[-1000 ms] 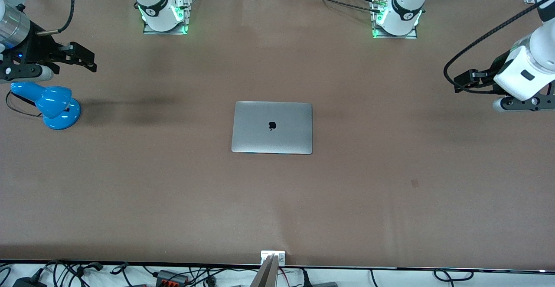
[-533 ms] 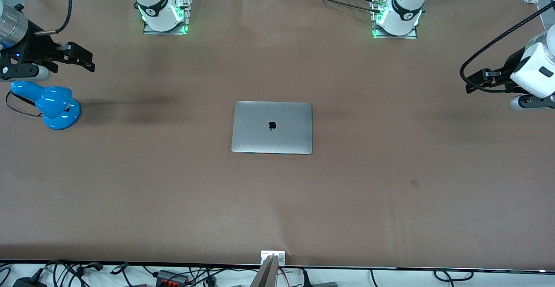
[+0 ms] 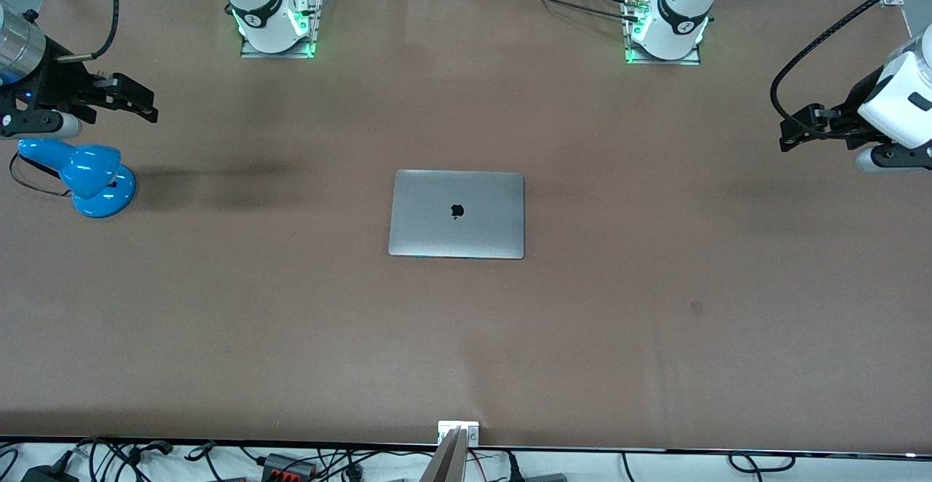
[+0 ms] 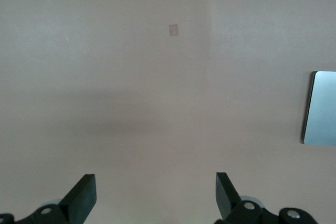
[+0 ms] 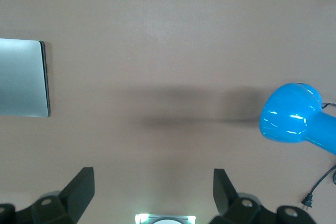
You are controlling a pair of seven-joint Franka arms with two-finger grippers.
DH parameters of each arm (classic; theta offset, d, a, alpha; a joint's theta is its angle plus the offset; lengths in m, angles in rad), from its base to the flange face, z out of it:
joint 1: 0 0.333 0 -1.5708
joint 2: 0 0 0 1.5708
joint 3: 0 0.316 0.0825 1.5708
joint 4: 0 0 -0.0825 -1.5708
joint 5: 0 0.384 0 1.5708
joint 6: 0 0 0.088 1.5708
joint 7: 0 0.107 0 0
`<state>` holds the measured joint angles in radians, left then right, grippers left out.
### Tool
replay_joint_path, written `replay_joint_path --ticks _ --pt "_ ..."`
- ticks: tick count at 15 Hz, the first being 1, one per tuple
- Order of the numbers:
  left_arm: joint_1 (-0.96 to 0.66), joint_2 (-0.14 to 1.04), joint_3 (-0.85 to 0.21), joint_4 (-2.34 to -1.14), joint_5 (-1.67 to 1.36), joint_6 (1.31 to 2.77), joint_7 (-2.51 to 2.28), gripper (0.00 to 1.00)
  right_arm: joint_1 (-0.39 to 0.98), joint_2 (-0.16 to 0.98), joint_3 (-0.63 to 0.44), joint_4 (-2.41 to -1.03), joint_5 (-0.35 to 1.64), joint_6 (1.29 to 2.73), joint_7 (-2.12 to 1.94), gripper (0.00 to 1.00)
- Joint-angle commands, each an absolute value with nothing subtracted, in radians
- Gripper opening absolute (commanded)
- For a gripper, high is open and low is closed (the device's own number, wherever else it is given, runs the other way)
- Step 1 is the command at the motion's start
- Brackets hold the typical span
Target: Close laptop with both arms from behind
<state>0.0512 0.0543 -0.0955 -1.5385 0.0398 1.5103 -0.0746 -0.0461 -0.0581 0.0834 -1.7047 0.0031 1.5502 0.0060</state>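
The laptop (image 3: 456, 214) lies mid-desk (image 3: 655, 336), lid already flat, so the closing looks done, both spread-fingered grippers, left (image 3: 795, 129) and right (image 3: 138, 102), hanging empty over opposite desk ends; nothing more seems needed.

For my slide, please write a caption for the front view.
Closed laptop at table centre; left gripper and right gripper hang open at the table's ends.

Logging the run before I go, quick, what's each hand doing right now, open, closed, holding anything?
Left hand: open, holding nothing, over bare table at the left arm's end.
Right hand: open, holding nothing, above the table beside the blue lamp.
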Motion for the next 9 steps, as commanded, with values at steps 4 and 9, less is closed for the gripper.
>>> replay_joint_path --ticks 4,9 --pt "0.092 0.031 -0.106 -1.546 0.015 1.526 -0.060 1.00 -0.060 -0.064 0.097 -1.717 0.006 1.555 0.020 1.00" --pt "0.098 0.025 -0.109 -1.545 -0.028 1.511 -0.049 1.00 -0.060 -0.064 0.097 -1.718 0.006 1.555 0.018 1.00"
